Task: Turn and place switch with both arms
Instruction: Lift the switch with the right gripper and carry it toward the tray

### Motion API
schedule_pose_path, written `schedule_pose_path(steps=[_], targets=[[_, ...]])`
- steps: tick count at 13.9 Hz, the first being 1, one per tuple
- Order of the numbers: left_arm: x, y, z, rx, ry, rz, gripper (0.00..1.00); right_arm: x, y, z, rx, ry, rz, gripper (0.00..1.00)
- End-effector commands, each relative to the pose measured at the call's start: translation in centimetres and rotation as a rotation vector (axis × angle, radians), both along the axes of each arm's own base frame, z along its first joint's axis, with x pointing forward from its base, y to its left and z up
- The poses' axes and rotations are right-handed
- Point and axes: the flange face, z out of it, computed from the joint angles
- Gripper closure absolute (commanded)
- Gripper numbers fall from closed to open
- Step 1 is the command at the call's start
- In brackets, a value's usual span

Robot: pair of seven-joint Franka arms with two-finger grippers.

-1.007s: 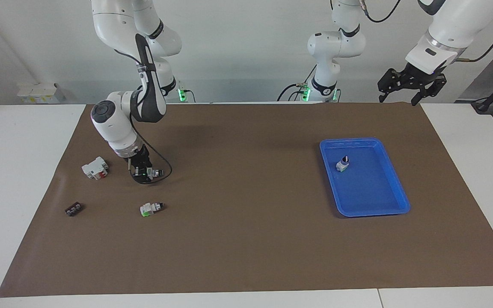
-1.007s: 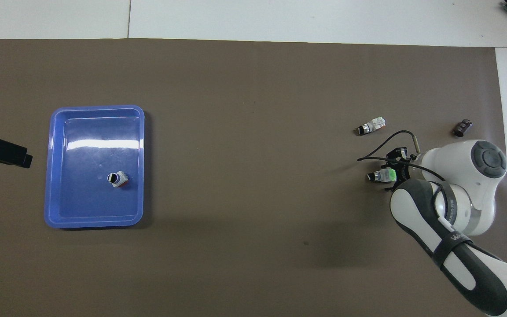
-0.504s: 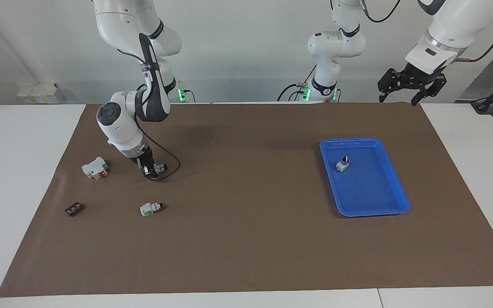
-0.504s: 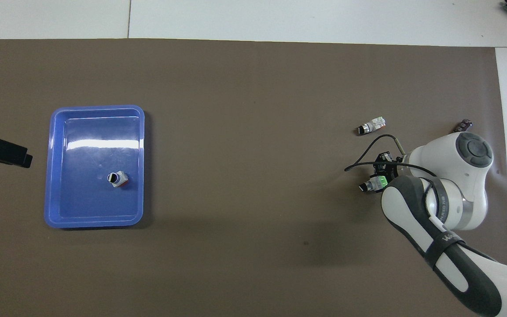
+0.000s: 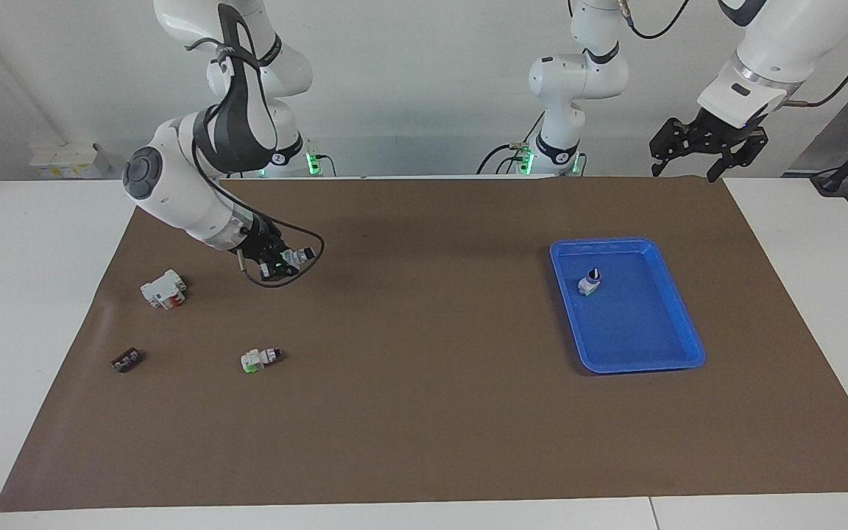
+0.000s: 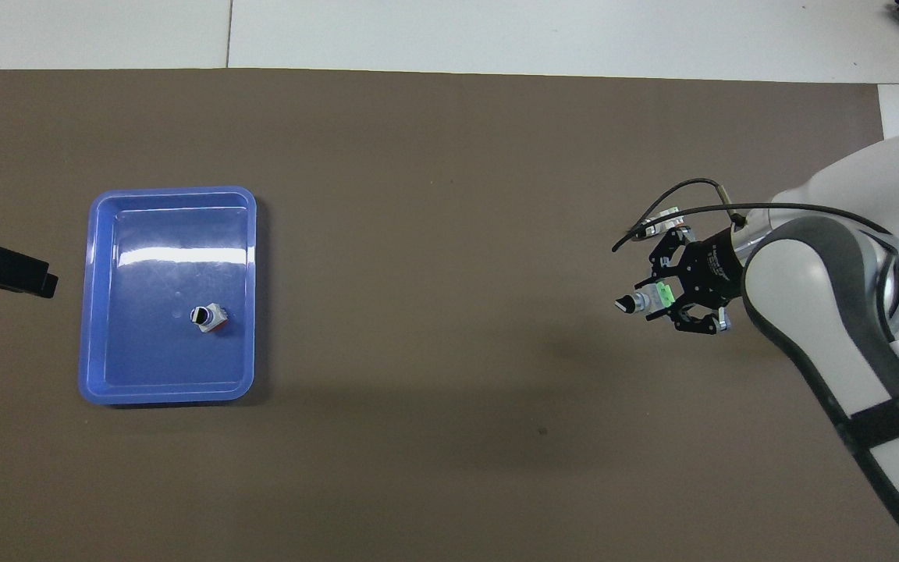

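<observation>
Since a sec ago right tool (image 5: pixel 282 259) has lifted off the brown mat (image 5: pixel 424 412), clamped on a switch (image 5: pixel 293 257) w/ knob end sticking out, now over the mat toward the right arm's end of the desk. Est. 1 switch (image 5: pixel 589 283) already in blue plastic tray (image 5: pixel 678 309), another (image 5: pixel 260 358) lies on the mat; handover, turn & placing left. Left tool (image 5: pixel 704 151) waits, fingers apart, over the mat edge; switches boxy white/green plastic, metal collar.

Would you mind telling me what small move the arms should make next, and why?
Probably the right gripper should carry the switch toward the table's middle for a handover. It is shut on the switch, raised off the brown mat, with the black knob pointing outward. The left gripper waits open above the mat's corner, near the blue tray that already holds one switch.
</observation>
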Motion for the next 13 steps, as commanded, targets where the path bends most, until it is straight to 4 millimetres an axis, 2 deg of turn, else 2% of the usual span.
schedule_pose_path(steps=[1, 2, 3, 5, 7, 9, 11, 12, 13], targets=[[-0.7, 0.3, 0.1, 0.017, -0.014, 0.002, 0.00, 0.4, 5.5, 4.2, 0.148, 0.010, -0.026, 1.00], [-0.7, 0.3, 0.1, 0.017, -0.014, 0.002, 0.00, 0.5, 7.6, 6.8, 0.205, 0.007, -0.057, 1.00], [-0.8, 0.2, 0.1, 0.017, -0.012, -0.002, 0.00, 0.6, 9.0, 9.1, 0.231, 0.020, -0.108, 1.00], [-0.8, -0.3, 0.1, 0.017, -0.014, -0.010, 0.00, 0.5, 12.3, 12.7, 0.309, 0.031, -0.145, 1.00], [-0.9, -0.2, 0.0, 0.018, -0.008, -0.007, 0.00, 0.3, 15.2, 13.8, 0.361, 0.028, -0.180, 1.00], [-0.8, -0.9, 0.2, 0.014, -0.018, -0.019, 0.00, -0.5, 19.4, 14.3, 0.392, -0.001, -0.195, 1.00], [-1.0, -2.2, 0.3, -0.055, -0.011, -0.012, 0.00, -1.3, 22.5, 14.9, 0.432, -0.026, -0.208, 1.00], [-1.1, -2.9, 0.3, -0.110, 0.002, 0.015, 0.00, -1.7, 23.7, 15.0, 0.445, -0.042, -0.213, 1.00], [-1.2, -3.4, 0.5, -0.135, 0.007, 0.061, 0.00, -1.7, 23.9, 14.6, 0.443, -0.050, -0.219, 1.00]])
